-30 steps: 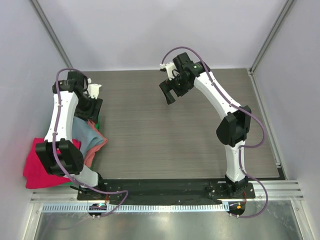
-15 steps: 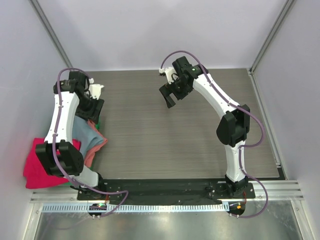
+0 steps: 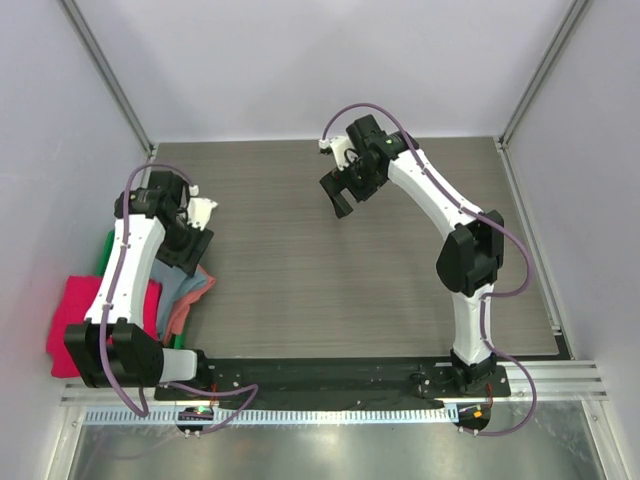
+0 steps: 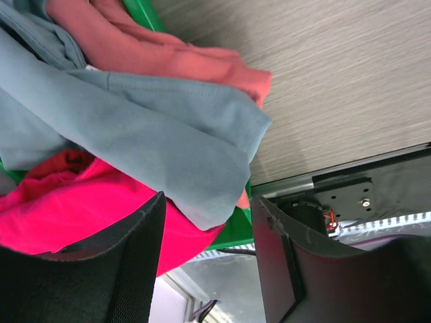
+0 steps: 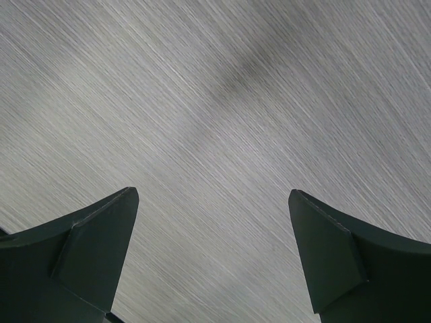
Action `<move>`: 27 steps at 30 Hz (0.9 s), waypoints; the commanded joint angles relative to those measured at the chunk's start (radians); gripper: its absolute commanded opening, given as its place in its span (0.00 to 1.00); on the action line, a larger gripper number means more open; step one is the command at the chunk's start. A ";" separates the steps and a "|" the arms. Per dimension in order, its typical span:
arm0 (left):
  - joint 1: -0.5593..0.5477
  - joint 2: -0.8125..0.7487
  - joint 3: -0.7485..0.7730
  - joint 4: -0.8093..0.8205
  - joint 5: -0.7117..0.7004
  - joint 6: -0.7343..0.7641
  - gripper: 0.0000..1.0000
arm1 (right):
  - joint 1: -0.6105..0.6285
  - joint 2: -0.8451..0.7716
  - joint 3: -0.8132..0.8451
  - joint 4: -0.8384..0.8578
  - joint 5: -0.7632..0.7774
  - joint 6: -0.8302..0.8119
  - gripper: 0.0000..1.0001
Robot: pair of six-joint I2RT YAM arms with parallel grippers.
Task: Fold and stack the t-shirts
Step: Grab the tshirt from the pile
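Over at the far left sits a green plastic bin (image 4: pixel 141 12), nearly buried in cloth. A bright crimson-pink soft cloth t-shirt (image 3: pixel 75 325) spills over the bin's outer left side. Across the bin's top lies a dusty slate-blue t-shirt (image 4: pixel 135 128), and under it a salmon-pink t-shirt (image 4: pixel 168 54) pokes past the bin's right rim onto the grey wood-grain tabletop (image 4: pixel 323 81). None looks folded; all three are bunched in a heap. The left gripper (image 4: pixel 205 262) hangs just above the bin's right side, its two black fingers spread apart with a hem of the blue shirt showing beyond the gap, nothing pinched. Well to the right of the bin, the right gripper (image 5: pixel 212 195) hovers over the tabletop, its fingers splayed wide and holding nothing.
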 commanded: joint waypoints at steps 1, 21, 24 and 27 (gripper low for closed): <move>0.002 -0.036 -0.036 -0.257 -0.036 0.033 0.55 | -0.005 -0.069 0.003 0.026 -0.016 -0.003 1.00; 0.002 -0.099 0.255 -0.180 -0.264 0.068 0.00 | -0.005 -0.122 -0.003 0.101 0.124 -0.017 1.00; 0.002 -0.087 0.386 -0.139 -0.321 0.088 0.00 | -0.005 -0.111 0.037 0.113 0.130 -0.012 1.00; 0.002 -0.067 0.502 -0.083 -0.352 0.093 0.00 | -0.005 -0.093 0.070 0.113 0.127 -0.005 1.00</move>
